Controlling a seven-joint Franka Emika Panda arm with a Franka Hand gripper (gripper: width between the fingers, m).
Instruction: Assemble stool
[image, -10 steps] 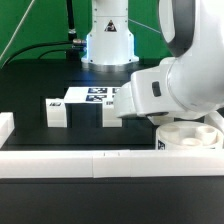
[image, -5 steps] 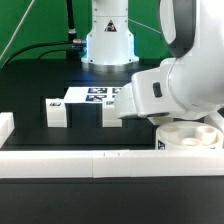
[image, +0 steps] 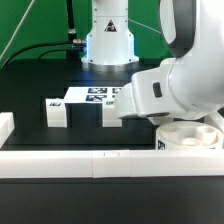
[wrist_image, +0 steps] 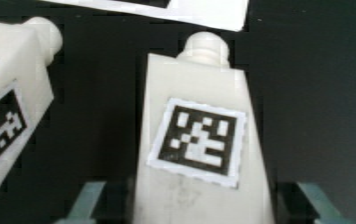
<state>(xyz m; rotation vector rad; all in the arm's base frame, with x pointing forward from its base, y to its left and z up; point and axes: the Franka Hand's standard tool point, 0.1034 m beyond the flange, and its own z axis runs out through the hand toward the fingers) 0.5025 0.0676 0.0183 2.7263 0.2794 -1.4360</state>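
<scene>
In the wrist view a white stool leg (wrist_image: 201,130) with a square tag lies on the black table between my gripper's (wrist_image: 201,205) two fingers (wrist_image: 95,200). The jaws are closed on the leg. A second leg (wrist_image: 15,95) lies beside it. In the exterior view the gripped leg (image: 108,116) is partly hidden by my hand, and another leg (image: 56,112) lies further to the exterior view's left. The round seat (image: 190,135) sits at the exterior view's lower right, partly behind the front rail.
The marker board (image: 92,96) lies behind the legs and also shows in the wrist view (wrist_image: 157,10). A long white border rail (image: 90,160) runs along the front. A short rail piece (image: 5,125) stands at the exterior view's left.
</scene>
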